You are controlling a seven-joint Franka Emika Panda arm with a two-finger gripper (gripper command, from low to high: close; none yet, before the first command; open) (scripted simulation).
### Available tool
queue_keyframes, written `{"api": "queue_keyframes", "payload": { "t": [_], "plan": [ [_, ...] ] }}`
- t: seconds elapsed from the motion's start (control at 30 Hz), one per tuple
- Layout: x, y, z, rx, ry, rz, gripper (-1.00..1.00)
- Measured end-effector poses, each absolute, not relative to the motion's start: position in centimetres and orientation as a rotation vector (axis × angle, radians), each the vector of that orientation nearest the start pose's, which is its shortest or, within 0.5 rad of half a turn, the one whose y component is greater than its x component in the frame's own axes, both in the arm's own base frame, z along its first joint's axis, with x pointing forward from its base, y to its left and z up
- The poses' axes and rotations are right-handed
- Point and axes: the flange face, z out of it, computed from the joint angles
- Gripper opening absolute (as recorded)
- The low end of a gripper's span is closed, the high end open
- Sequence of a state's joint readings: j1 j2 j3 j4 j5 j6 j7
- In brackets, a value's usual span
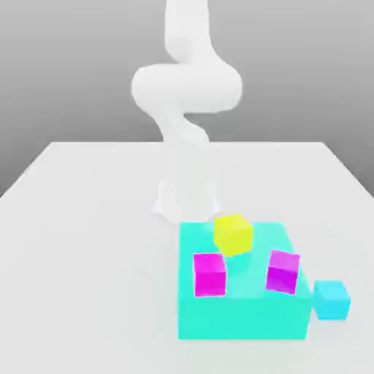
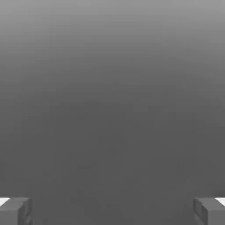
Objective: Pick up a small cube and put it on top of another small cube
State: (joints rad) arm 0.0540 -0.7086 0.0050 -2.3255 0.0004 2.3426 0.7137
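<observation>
The two-finger gripper [image 2: 112,212] stood open and empty; a bright yellow cube [image 1: 233,235] rested on a turquoise block [image 1: 243,318].

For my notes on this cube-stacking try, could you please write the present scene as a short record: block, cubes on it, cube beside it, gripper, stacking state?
large block: turquoise, flat-topped box, on the pale tabletop
cubes on block: small yellow cube; small magenta cube; small purple cube
cube beside block: small light-blue cube, at the exterior view's right
gripper: two-finger gripper, fingers wide apart, nothing between them
stacking state: no small cube on another small cube
</observation>
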Motion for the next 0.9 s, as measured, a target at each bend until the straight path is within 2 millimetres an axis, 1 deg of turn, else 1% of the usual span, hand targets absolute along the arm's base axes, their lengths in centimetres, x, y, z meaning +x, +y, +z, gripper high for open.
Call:
{"api": "queue_keyframes", "payload": {
  "t": [0.1,0.2,0.3,0.4,0.47,0.53,0.6,0.67,0.8,0.9],
  "plan": [
    [41.5,5.7,61.4,-2.716,0.654,-0.857,0.00],
    [43.7,9.2,55.8,-2.834,0.426,-0.755,0.00],
    [44.9,12.8,49.9,-2.926,0.182,-0.646,0.00],
    [45.0,16.3,43.9,-2.988,-0.074,-0.532,0.00],
    [44.5,18.6,39.8,-3.014,-0.250,-0.452,0.00],
    [43.6,20.6,35.8,-3.025,-0.428,-0.370,0.00],
    [42.0,23.1,31.8,-3.016,-0.629,-0.285,0.00],
    [40.0,25.2,27.9,-2.992,-0.825,-0.200,0.00],
    [36.6,26.7,20.6,-2.929,-1.126,-0.034,0.00],
    [35.9,27.0,16.7,-2.911,-1.178,-0.004,0.00]
  ]
}}
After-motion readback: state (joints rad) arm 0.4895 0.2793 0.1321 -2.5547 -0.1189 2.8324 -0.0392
